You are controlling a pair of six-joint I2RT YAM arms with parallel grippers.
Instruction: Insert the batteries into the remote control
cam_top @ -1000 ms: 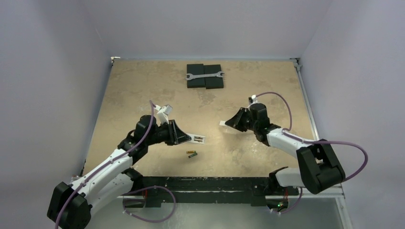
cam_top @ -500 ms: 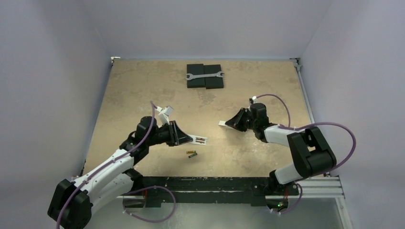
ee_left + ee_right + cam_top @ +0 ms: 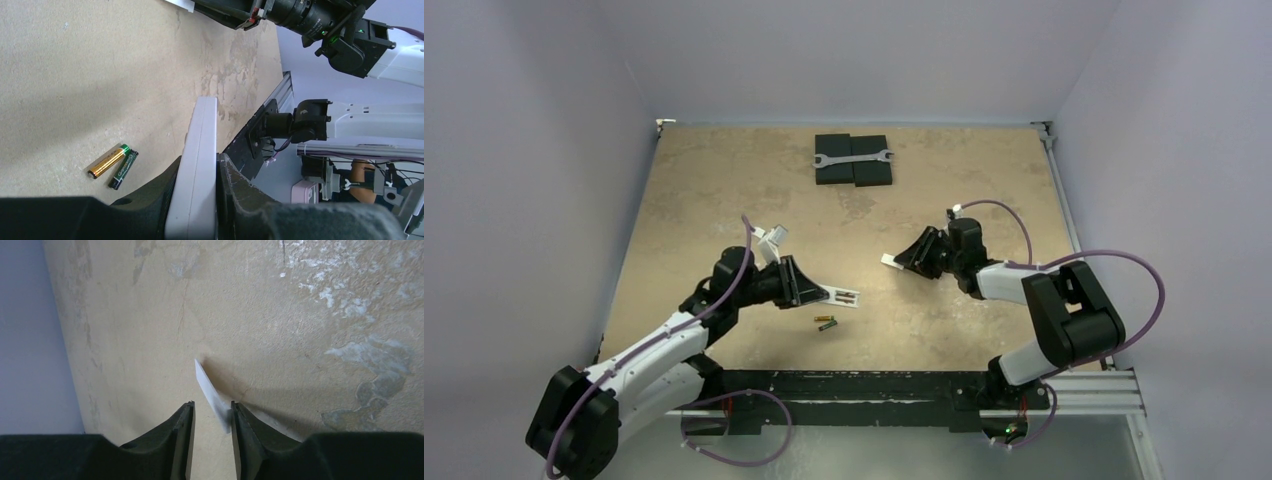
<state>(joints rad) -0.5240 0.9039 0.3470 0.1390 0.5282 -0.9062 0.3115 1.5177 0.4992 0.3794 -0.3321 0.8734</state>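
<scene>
My left gripper [image 3: 812, 291] is shut on the slim white remote control [image 3: 840, 295] and holds it edge-on, low over the table; in the left wrist view the remote [image 3: 199, 150] sits clamped between both fingers. The gold battery [image 3: 106, 161] and the dark green battery [image 3: 123, 170] lie side by side on the table just in front of the remote; they also show in the top view [image 3: 826, 322]. My right gripper [image 3: 904, 259] is open, low over the table, with a small white flat cover piece [image 3: 209, 386] leaning on edge against one finger [image 3: 240, 425].
Two black blocks [image 3: 869, 172] with a silver wrench [image 3: 852, 158] across them lie at the back middle of the table. The metal rail of the arm bases [image 3: 854, 385] runs along the near edge.
My right arm's elbow swung up and inward while its gripper stayed by the cover piece. My left gripper barely moved with the remote. The batteries have not moved.
</scene>
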